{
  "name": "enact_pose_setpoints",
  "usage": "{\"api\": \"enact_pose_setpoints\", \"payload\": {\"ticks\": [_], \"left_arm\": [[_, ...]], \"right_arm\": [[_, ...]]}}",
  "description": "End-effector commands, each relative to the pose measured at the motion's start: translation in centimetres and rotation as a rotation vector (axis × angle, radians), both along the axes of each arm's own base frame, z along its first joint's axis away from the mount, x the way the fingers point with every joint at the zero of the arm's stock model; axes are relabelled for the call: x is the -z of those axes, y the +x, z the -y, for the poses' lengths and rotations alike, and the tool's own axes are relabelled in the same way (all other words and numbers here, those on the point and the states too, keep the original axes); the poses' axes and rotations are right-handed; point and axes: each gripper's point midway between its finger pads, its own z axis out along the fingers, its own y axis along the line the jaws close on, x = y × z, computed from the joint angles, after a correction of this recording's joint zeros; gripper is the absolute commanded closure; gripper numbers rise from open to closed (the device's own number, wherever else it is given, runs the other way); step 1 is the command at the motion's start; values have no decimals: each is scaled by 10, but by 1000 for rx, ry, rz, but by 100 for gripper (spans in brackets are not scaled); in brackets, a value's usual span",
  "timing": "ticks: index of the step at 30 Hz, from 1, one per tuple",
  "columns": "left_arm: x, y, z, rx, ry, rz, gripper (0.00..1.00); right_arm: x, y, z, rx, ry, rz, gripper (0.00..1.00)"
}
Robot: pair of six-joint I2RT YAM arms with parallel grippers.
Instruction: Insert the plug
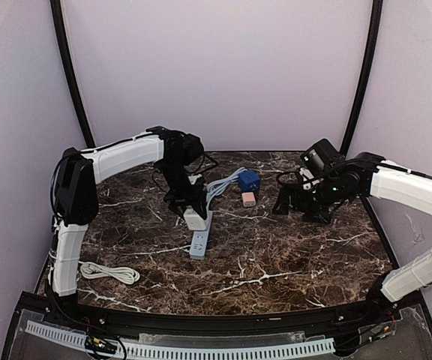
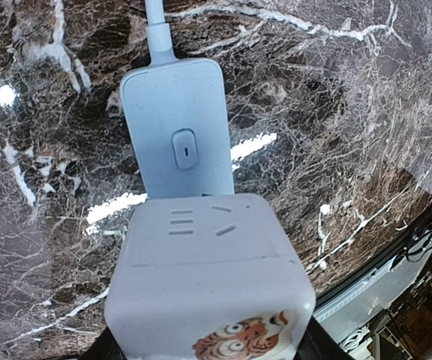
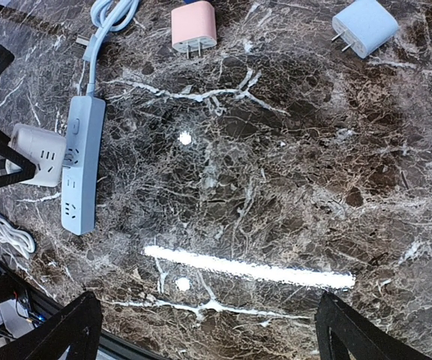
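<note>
The left gripper [image 1: 190, 204] grasps the white plastic cube adapter [image 2: 208, 277], probably rigid, light and slippery, by its smooth opposite sides over the pale blue plastic power strip [image 2: 177, 127], while the right gripper [image 1: 292, 204] hangs spread wide, empty.

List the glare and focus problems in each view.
Right wrist view: a long glare bar and two bright spots on the marble table; power strip and pink plug look sharp. Left wrist view: glare streaks either side of the strip; the white cube adapter looms large close to the lens. Top view: dim, even light, soft detail.
</note>
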Motion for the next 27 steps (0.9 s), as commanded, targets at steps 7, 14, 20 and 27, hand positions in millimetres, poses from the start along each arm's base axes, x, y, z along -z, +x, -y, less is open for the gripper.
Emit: {"api": "enact_pose_setpoints", "payload": {"ticks": [7, 14, 20, 27], "left_arm": [[-17, 6, -2, 24, 12, 47, 99], [-22, 5, -2, 30, 16, 48, 99], [-13, 4, -3, 38, 23, 32, 99], [-4, 5, -2, 38, 23, 27, 99]], "right_arm": [[-1, 4, 0, 12, 15, 10, 1], [-1, 4, -2, 15, 21, 7, 2], [-1, 5, -3, 12, 22, 5, 1], [0, 7, -4, 10, 18, 6, 1]]}}
